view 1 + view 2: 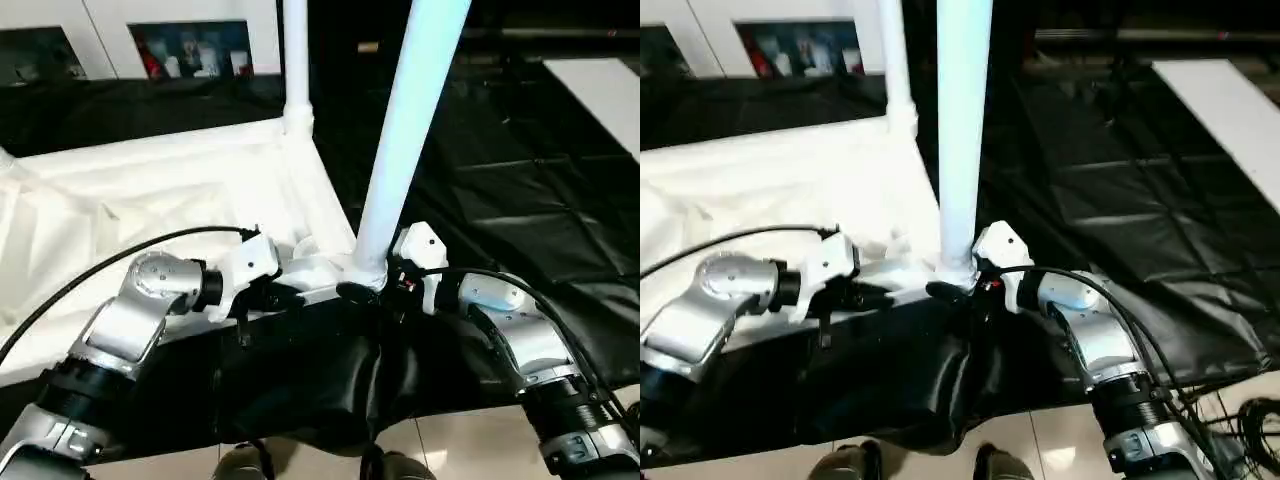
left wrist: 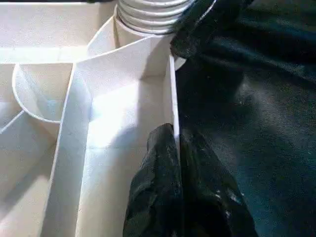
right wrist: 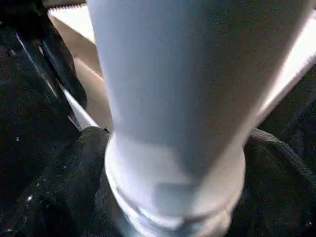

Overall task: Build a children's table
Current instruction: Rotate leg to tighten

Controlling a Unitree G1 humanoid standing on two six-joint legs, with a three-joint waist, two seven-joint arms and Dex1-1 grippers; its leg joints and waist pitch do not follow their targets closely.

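The children's table top [image 1: 150, 190] lies upside down on the black sheet, ribbed underside up. One white leg [image 1: 296, 60] stands upright in the far corner socket. A second leg [image 1: 405, 140] rises from the near corner socket, right in front of me. My left gripper [image 2: 176, 136] is shut on the thin near rim [image 2: 173, 98] of the top, close to that corner. My right gripper [image 3: 173, 163] holds the base of the near leg, with a black finger [image 3: 64, 182] pressed against each side of its collar. The leg's threaded end [image 2: 148, 10] sits in the socket.
The large black-sheeted table [image 1: 520, 200] stretches to the right and back, its front edge close to my forearms with tiled floor [image 1: 470, 450] below. A white panel [image 1: 600, 85] lies at the far right. A white glass-door cabinet [image 1: 190, 45] stands behind.
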